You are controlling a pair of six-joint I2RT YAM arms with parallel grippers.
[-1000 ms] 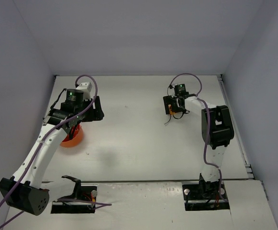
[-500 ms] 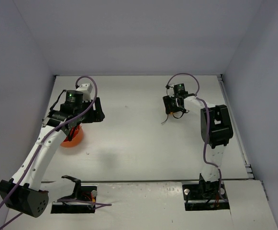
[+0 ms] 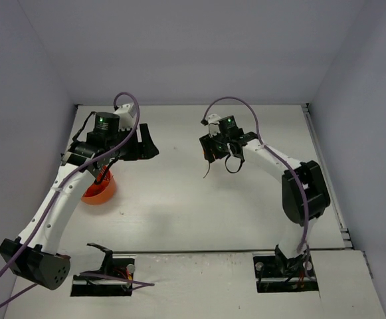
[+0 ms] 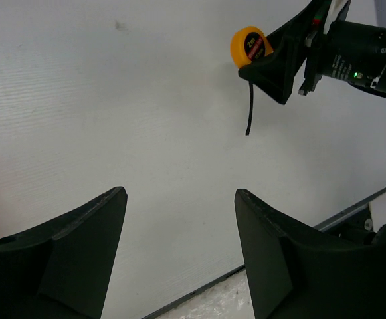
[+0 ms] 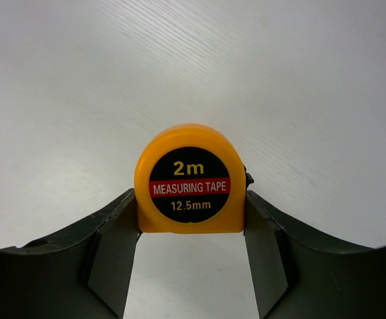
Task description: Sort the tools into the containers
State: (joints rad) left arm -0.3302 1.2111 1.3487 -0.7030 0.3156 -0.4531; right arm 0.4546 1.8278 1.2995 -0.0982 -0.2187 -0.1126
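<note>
1. The orange-red tub (image 3: 98,191) is being left behind and below the left gripper (image 3: 141,147). It is being partly covered by the left arm (image 3: 54,203), so its contents cannot be told.
2. The left gripper is being kept wide apart, with nothing lying between its fingers (image 4: 86,246). Compared with a second ago, it is being carried slightly away from the tub, toward the middle of the table (image 3: 179,206).
3. Ahead of the left gripper and well apart from it, the right gripper (image 3: 214,150) is being brought into the left wrist view.
4. The yellow tape measure (image 5: 189,178) is being clamped by its edges between the right gripper's fingers, its label facing the wrist camera. The jaws are being held at a middling width by the case.
5. A dark strap (image 4: 249,109) is hanging free below the tape measure, which appears to be clear of the table.
6. A second ago the right gripper was standing wider and farther right. It is now being swung toward the left arm's side.
7. Judged from this, the tape measure is being carried toward the tub. Placing it in a compartment, or passing it to the waiting left gripper, is not yet done.
</note>
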